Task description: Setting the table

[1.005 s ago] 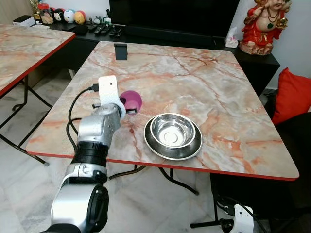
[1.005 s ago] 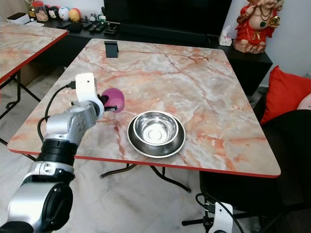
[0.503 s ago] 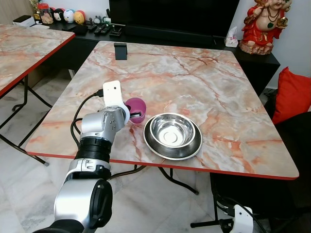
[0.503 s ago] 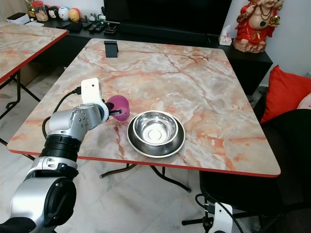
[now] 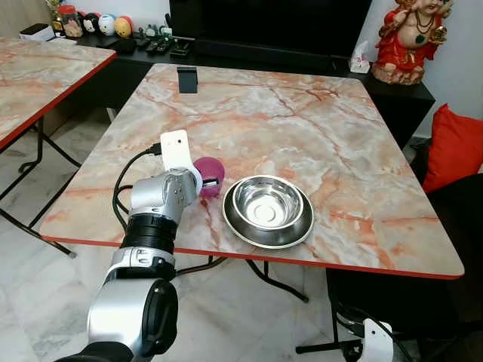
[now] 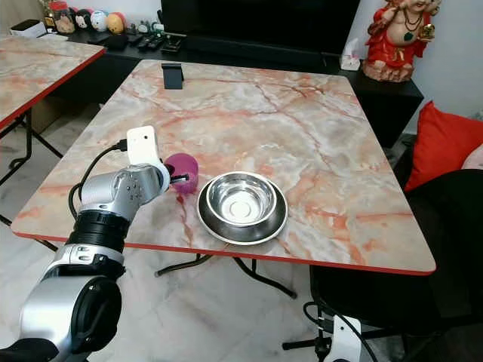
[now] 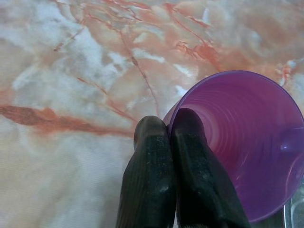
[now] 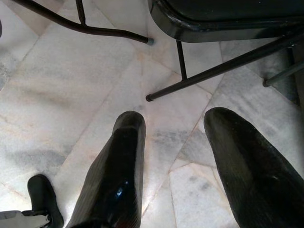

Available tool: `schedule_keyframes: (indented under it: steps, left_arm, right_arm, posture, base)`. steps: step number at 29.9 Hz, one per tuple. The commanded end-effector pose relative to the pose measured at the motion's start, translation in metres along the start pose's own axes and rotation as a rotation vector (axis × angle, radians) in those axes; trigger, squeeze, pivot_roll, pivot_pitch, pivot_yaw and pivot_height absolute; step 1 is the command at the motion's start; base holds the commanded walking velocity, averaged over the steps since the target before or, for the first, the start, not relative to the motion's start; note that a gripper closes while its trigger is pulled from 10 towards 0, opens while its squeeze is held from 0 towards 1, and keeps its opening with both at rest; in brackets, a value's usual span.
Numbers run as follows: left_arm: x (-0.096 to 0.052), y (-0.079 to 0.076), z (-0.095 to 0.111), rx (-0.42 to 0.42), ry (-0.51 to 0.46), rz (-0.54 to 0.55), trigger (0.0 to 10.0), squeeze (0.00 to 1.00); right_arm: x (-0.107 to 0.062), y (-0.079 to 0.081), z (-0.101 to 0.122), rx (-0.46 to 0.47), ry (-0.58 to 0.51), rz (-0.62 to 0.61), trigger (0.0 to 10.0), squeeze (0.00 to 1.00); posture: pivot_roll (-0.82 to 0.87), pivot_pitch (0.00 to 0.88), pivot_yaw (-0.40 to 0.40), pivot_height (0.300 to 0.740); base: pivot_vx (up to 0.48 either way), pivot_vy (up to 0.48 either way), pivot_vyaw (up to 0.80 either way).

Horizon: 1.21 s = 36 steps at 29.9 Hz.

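step: placing purple cup [image 5: 208,176] on table, left of the steel bowl [image 5: 267,205] and plate [image 5: 235,225]
how to do it well: judgement — cup looks about upright, base at or near the tabletop; lower till the base sits flat, then part the fingers and back away up and left so the inner finger doesn't drag the rim; keep cup off the plate rim, they are very close
room: dark TV unit [image 5: 249,50] along far wall, red figurine [image 5: 410,38] far right, small toys and jar [image 5: 73,20] far left, red cushion [image 5: 453,148] right, black chair [image 5: 423,249] near right, pale marble floor [image 5: 45,279]
table: marble-pattern top with red edge [image 5: 362,136], big free area far and right; second matching table [image 5: 38,75] far left; small black stand [image 5: 187,78] near far edge
plate and bowl: bowl nested in plate, near centre of near edge
cup: just left of plate, almost touching it, well in from near edge
left gripper [image 7: 168,135]: pinching cup wall, one finger inside, one outside, pressed tight on the rim
right gripper [image 8: 173,137]: fingers spread, hanging idle low over floor by chair legs
risk: judgement — thin cup may tip if released while tilted
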<state>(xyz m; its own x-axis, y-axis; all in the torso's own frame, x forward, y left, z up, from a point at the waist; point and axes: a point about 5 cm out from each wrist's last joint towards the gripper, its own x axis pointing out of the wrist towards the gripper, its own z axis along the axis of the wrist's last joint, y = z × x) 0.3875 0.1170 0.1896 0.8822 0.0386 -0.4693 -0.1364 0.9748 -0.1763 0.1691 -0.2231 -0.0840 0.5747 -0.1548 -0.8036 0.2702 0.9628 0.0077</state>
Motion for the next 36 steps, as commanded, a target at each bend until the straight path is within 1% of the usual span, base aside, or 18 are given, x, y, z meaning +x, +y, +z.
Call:
schedule_keyframes:
  steps: [1,5,6,7,8,13,14,20,21,22,23,25,26,27,28,32,34,36]
  left_arm:
    - [0.0012,-0.0005,-0.0026,-0.002,0.010,0.008,10.0,0.00]
    - [0.0013,-0.0006,-0.0028,-0.001,0.010,0.011,10.0,0.00]
    - [0.0015,-0.0008,-0.0036,-0.001,0.012,0.013,10.0,0.04]
    - [0.0015,-0.0012,-0.0042,-0.001,0.013,0.013,10.0,0.35]
    - [0.0016,-0.0016,-0.0047,-0.001,0.015,0.013,10.0,0.42]
    - [0.0016,-0.0025,-0.0057,-0.001,0.017,0.012,10.0,0.42]
    - [0.0016,-0.0028,-0.0060,0.000,0.018,0.012,10.0,0.40]
    - [0.0016,-0.0034,-0.0065,-0.001,0.018,0.010,10.0,0.40]
    - [0.0015,-0.0040,-0.0065,0.000,0.017,0.008,10.0,0.37]
    - [0.0015,-0.0040,-0.0065,0.000,0.017,0.008,10.0,0.37]
    - [0.0011,-0.0058,-0.0062,-0.002,0.012,0.001,10.0,0.00]
    - [0.0008,-0.0073,-0.0061,-0.003,0.010,-0.004,10.0,0.00]
    - [0.0007,-0.0078,-0.0061,-0.003,0.010,-0.005,10.0,0.31]
    - [0.0006,-0.0081,-0.0062,-0.003,0.010,-0.005,10.0,0.79]
    - [0.0006,-0.0084,-0.0063,-0.003,0.010,-0.005,10.0,0.88]
    - [0.0006,-0.0086,-0.0065,-0.005,0.011,-0.004,10.0,0.88]
    - [0.0006,-0.0085,-0.0062,-0.002,0.008,-0.002,10.0,0.83]
    - [0.0006,-0.0084,-0.0061,-0.002,0.007,-0.002,10.0,0.83]
  right_arm:
    - [-0.0004,-0.0015,-0.0021,0.008,0.010,-0.005,10.0,0.00]
    - [-0.0004,-0.0015,-0.0022,0.008,0.011,-0.004,10.0,0.00]
    - [-0.0005,-0.0016,-0.0024,0.008,0.012,-0.004,10.0,0.00]
    - [-0.0005,-0.0016,-0.0026,0.008,0.012,-0.004,10.0,0.00]
    - [-0.0005,-0.0015,-0.0027,0.007,0.013,-0.003,10.0,0.00]
    - [-0.0005,-0.0015,-0.0028,0.007,0.014,-0.003,10.0,0.00]
    - [-0.0005,-0.0014,-0.0028,0.007,0.014,-0.003,10.0,0.00]
    - [-0.0005,-0.0013,-0.0026,0.008,0.013,-0.003,10.0,0.00]
    - [-0.0004,-0.0013,-0.0025,0.008,0.013,-0.003,10.0,0.00]
    - [-0.0004,-0.0013,-0.0025,0.008,0.013,-0.003,10.0,0.00]
    - [-0.0004,-0.0012,-0.0025,0.009,0.013,-0.003,10.0,0.00]
    - [-0.0004,-0.0011,-0.0024,0.007,0.014,-0.003,10.0,0.00]
    - [-0.0004,-0.0011,-0.0024,0.007,0.014,-0.003,10.0,0.00]
    - [-0.0004,-0.0010,-0.0024,0.008,0.014,-0.002,10.0,0.00]
    - [-0.0004,-0.0009,-0.0024,0.007,0.014,-0.002,10.0,0.00]
    - [-0.0003,-0.0008,-0.0023,0.009,0.013,-0.002,10.0,0.00]
    - [-0.0003,-0.0008,-0.0023,0.009,0.013,-0.002,10.0,0.00]
    - [-0.0003,-0.0008,-0.0023,0.009,0.013,-0.002,10.0,0.00]
  posture:
    - [0.08,0.000,-0.068,0.740]
    - [0.08,0.000,-0.068,0.740]
    - [0.08,0.000,-0.068,0.740]
    - [0.08,0.000,-0.069,0.740]
    - [0.08,0.000,-0.069,0.740]
    - [0.08,0.000,-0.069,0.740]
    - [0.08,0.000,-0.070,0.740]
    - [0.07,0.000,-0.070,0.740]
    - [0.08,0.000,-0.070,0.740]
    - [0.08,0.000,-0.070,0.740]
    - [0.08,0.000,-0.070,0.740]
    - [0.08,0.000,-0.071,0.740]
    - [0.08,0.000,-0.071,0.740]
    - [0.08,0.000,-0.070,0.740]
    - [0.08,0.000,-0.070,0.740]
    - [0.08,0.000,-0.071,0.740]
    - [0.08,0.000,-0.071,0.740]
    - [0.08,0.000,-0.071,0.740]
  base:
    - [0.000,0.000,0.00]
    - [0.000,0.000,0.00]
    - [0.000,0.000,0.00]
    - [0.000,0.000,0.00]
    - [0.000,0.000,0.00]
    - [0.000,0.000,0.00]
    - [0.000,0.000,0.00]
    - [0.000,0.000,0.00]
    - [0.000,0.000,0.00]
    - [0.000,0.000,0.00]
    - [0.000,0.000,0.00]
    - [0.000,0.000,0.00]
    - [0.000,0.000,0.00]
    - [0.000,0.000,0.00]
    - [0.000,0.000,0.00]
    - [0.000,0.000,0.00]
    - [0.000,0.000,0.00]
    - [0.000,0.000,0.00]
